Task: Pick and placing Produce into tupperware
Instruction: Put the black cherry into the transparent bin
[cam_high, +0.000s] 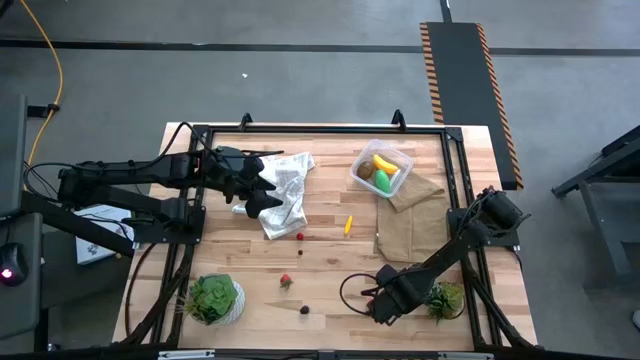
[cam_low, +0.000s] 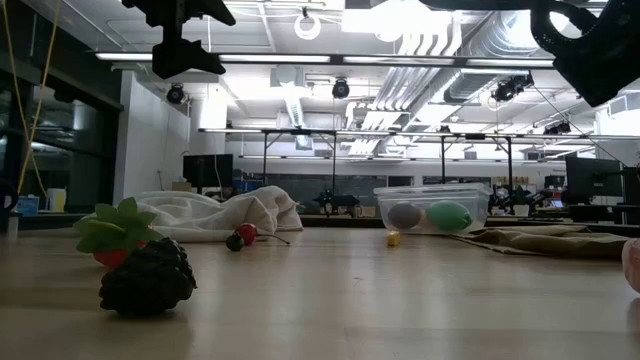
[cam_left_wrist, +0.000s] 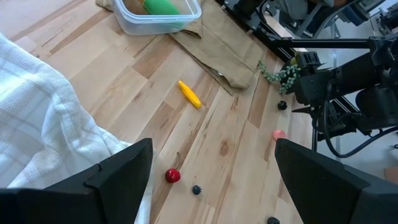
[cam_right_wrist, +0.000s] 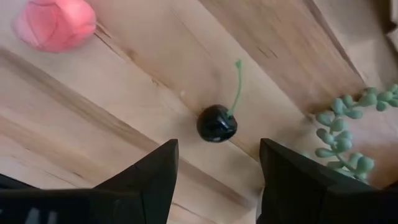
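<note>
Hovering low over the near right part of the wooden surface (cam_high: 330, 255), the right gripper (cam_right_wrist: 214, 163) has its jaws spread with nothing between them, a dark cherry (cam_right_wrist: 216, 123) with a green stem lying on the wood just ahead of them and a pink piece (cam_right_wrist: 56, 23) a little farther off. Trailing stems of a small succulent plant (cam_high: 445, 300) lie beside that gripper. The left gripper (cam_high: 262, 190) sits over the white checked cloth (cam_high: 285, 195) at the far left of the surface, jaws spread and empty. The clear tupperware (cam_high: 381, 170) stands at the far right, partly on a brown cloth (cam_high: 415, 215), and holds a yellow banana (cam_high: 386, 163), a green oval (cam_high: 386, 181) and a brown kiwi-like ball (cam_high: 367, 170). Out on the bare wood lie a small yellow-orange piece (cam_high: 348, 225) near the middle, a red cherry (cam_high: 300, 236) just beside the white cloth, a strawberry (cam_high: 286, 281) and a dark blackberry (cam_high: 305, 309) toward the near edge. A leafy potted plant (cam_high: 213, 297) stands at the near left corner.
</note>
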